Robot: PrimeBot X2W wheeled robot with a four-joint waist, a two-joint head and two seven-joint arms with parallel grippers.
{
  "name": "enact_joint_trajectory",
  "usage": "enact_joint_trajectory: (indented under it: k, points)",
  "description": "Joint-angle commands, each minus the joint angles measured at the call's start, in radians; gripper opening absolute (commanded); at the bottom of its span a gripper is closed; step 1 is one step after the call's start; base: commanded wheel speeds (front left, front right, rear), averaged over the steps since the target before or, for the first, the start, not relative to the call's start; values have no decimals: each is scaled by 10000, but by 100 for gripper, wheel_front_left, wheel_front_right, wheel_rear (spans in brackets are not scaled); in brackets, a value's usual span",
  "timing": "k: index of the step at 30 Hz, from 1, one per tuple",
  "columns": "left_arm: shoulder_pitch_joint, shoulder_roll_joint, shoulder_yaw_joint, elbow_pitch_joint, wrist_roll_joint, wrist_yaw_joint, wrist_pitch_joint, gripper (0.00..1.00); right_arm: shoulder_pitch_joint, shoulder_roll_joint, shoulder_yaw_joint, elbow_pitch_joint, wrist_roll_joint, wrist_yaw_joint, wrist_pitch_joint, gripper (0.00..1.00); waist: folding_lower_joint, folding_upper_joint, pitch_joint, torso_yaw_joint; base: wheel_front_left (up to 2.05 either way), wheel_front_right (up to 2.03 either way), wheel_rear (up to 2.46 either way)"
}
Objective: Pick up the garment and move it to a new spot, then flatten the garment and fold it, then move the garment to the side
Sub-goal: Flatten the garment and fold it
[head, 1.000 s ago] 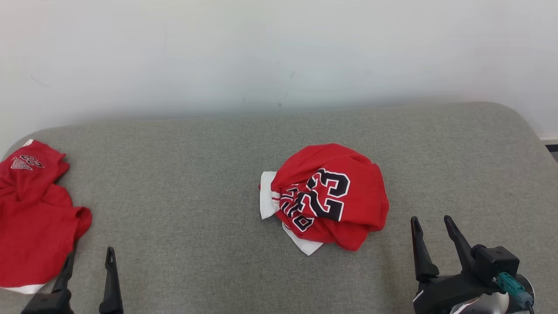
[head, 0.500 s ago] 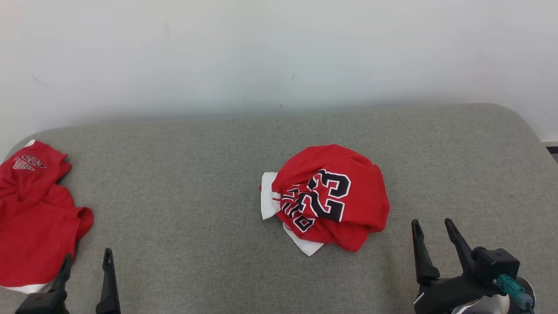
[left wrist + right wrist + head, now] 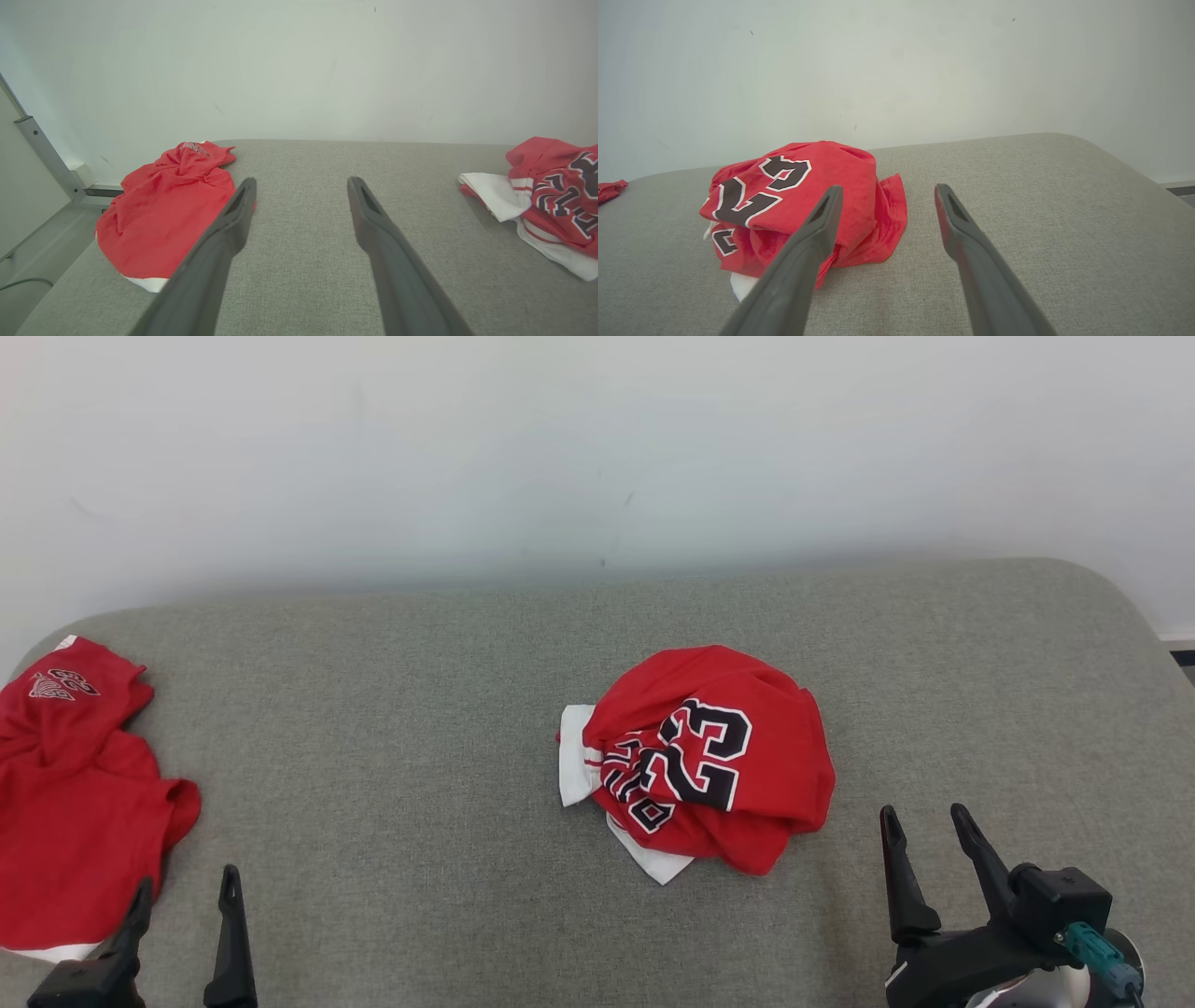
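Item under task: crumpled red jersey with black-and-white numerals "23" and white trim [image 3: 709, 756]. It lies bunched in a heap on the grey fabric-covered desk with rounded corners [image 3: 420, 709], about midway between the far and near edges and somewhat toward the right edge. Position and shape are unchanged from one second ago.

Left hand [image 3: 185, 882]: at the near-left corner, fingers spread apart and holding nothing. It has not moved since the earlier frame. The left wrist view confirms the open gap [image 3: 302, 181].

Right hand [image 3: 921, 810]: near the near-right corner, fingers parted and empty, close to the jersey's right side but not touching. Its position is practically unaltered.

Second item: a red garment with white hem [image 3: 75, 803], lying against the left edge, just beside the left hand, undisturbed.
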Motion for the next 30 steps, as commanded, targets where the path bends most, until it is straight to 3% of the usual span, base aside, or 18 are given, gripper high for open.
enact_joint_trajectory:
  k: [1,30]
  points:
    - [24,39,-6,-41,-38,31,14,100,58,11,28,-25,36,-22,24,100,0,0,-1,-2,0,0,0]
    - [22,78,-22,75,-259,133,-59,100,85,11,13,15,60,-22,36,100,0,0,-47,-13,0,0,0]
